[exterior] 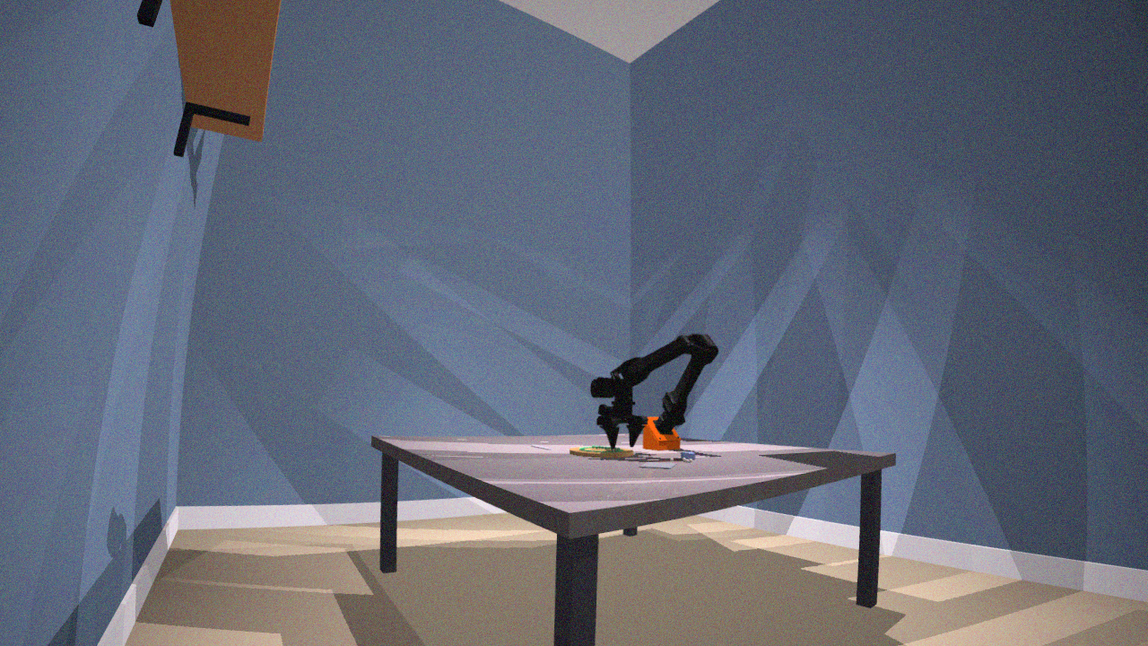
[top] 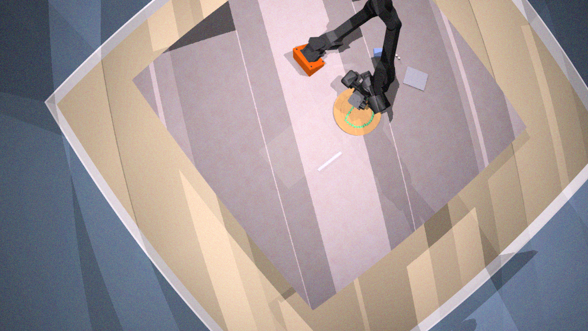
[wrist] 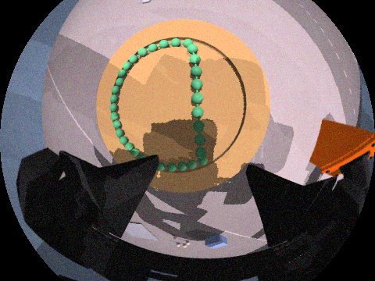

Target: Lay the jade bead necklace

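The jade bead necklace [top: 359, 127] [exterior: 597, 448] [wrist: 113, 107] is lying on the round bead board [top: 343, 118] [exterior: 579, 454] [wrist: 258, 94], its bright green, round beads making a closed D shape. In the wrist view, its curved left side is following the groove [wrist: 245, 102], while a nearly straight run of beads is cutting across the board's middle, leaving the groove's right-hand arc bare. The lower beads are sitting in shadow, and one fingertip is hiding a few of them.

The black arm [top: 390, 45] [exterior: 662, 353] is rising from its orange base [top: 309, 71] [exterior: 662, 440] [wrist: 340, 146] on the desk [top: 246, 164] [exterior: 513, 482], bending at a high elbow and reaching down over the board's edge. Its pincer [top: 356, 102] [exterior: 622, 446] [wrist: 205, 165] is pointing downward, its fingers standing widely spread and holding nothing.
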`<action>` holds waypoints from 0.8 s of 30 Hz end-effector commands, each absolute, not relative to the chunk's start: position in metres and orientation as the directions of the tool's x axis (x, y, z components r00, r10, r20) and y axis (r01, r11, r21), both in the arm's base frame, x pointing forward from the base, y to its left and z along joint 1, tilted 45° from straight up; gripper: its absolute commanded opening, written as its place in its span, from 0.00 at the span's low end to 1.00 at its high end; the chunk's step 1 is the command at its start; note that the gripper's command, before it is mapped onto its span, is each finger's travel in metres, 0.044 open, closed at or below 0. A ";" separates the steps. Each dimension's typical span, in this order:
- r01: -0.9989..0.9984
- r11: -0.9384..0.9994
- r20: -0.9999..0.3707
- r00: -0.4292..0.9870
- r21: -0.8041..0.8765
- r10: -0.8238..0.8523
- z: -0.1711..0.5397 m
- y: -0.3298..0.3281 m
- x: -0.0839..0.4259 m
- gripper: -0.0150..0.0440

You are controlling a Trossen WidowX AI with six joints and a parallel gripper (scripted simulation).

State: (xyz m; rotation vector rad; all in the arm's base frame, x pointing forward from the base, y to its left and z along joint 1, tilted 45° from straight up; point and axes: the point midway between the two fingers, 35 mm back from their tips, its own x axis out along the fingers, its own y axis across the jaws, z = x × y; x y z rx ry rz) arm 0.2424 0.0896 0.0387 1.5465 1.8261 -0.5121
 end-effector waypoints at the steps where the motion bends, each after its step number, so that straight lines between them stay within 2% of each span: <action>1: 0.967 0.219 -0.711 -0.060 0.134 0.700 0.040 0.089 0.243 1.00; 15: 0.967 0.219 -0.711 -0.060 0.134 0.700 0.040 0.089 0.243 1.00; 24: 0.915 0.323 -0.724 -0.051 0.242 0.688 0.022 0.049 0.269 0.60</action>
